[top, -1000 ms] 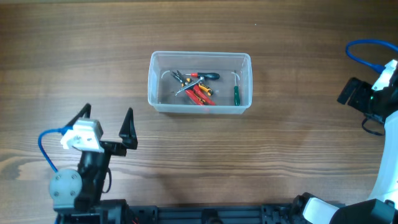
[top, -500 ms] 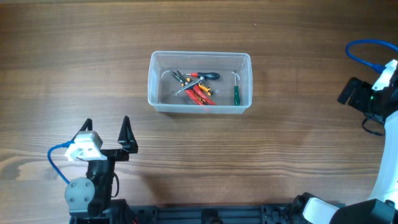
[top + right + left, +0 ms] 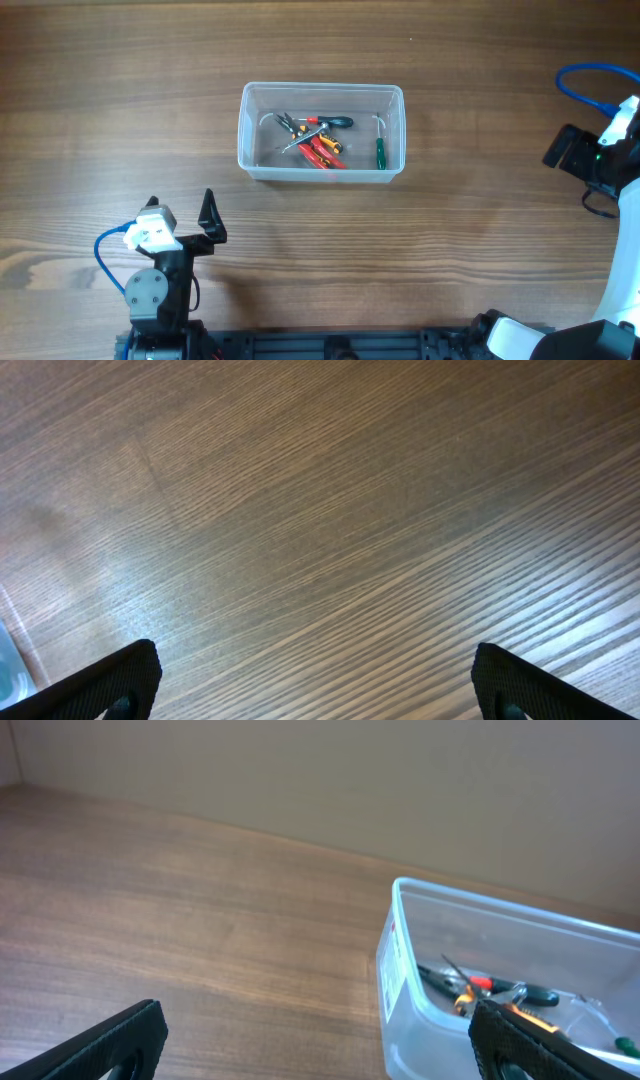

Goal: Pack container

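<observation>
The container (image 3: 246,150) is a clear plastic tub standing mid-table. Inside lie several hand tools: pliers (image 3: 296,127), red-handled tools (image 3: 322,152) and a green-handled screwdriver (image 3: 380,152). My left gripper (image 3: 182,207) is open and empty near the front left of the table, well short of the container. In the left wrist view its fingers (image 3: 320,1045) frame bare wood, with the container (image 3: 400,970) ahead to the right and the tools (image 3: 490,992) visible inside. My right gripper (image 3: 320,680) is open and empty over bare wood; its arm (image 3: 590,160) is at the far right edge.
The wooden table (image 3: 450,250) surrounds the container. A blue cable (image 3: 585,75) loops at the right arm and another (image 3: 108,262) at the left arm. A plain wall (image 3: 300,770) rises behind the table in the left wrist view.
My left arm has drawn back toward the front edge and come down lower, still open and empty. The right arm and the container have not moved.
</observation>
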